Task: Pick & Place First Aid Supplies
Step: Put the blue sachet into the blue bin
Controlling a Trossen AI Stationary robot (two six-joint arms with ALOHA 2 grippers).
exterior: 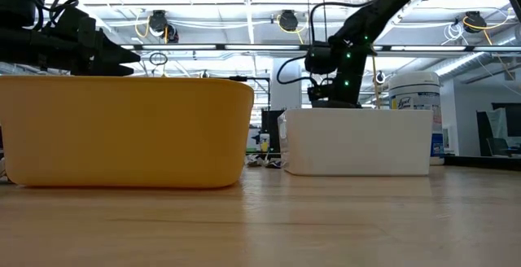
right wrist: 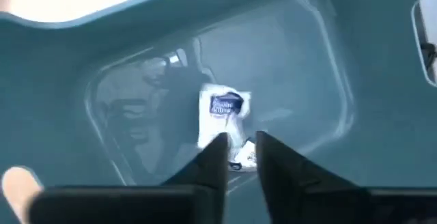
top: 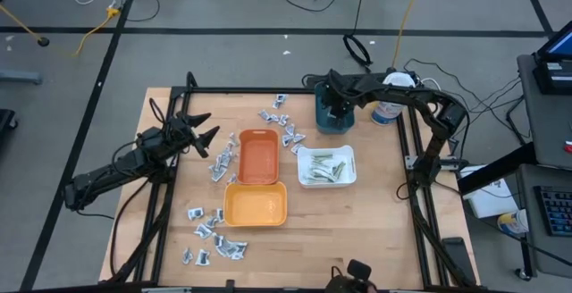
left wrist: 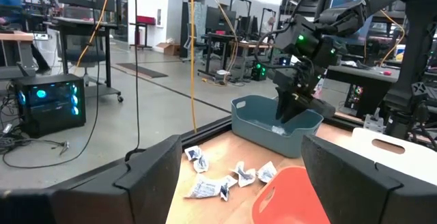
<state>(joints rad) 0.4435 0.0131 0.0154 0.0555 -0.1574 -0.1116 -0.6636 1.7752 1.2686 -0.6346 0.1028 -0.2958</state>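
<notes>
Two dark, slender jointed arms with black cabling, green indicator lights, and tapered dark fingers [right wrist: 215,157].

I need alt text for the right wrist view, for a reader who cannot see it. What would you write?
The right gripper points down into a teal plastic tray, its two dark fingers slightly apart over a small silvery-white sachet with a blue mark lying on the tray floor. Nothing else shows in the tray.

I note a wooden table [top: 357,221] bearing four trays: a teal tray [top: 332,121] at the far side, a white tray [top: 350,163] right of centre, an orange-red tray [top: 257,157] at centre, a yellow-orange tray [top: 256,205] nearer. A white tub [top: 388,111] stands just right of the teal tray.
</notes>
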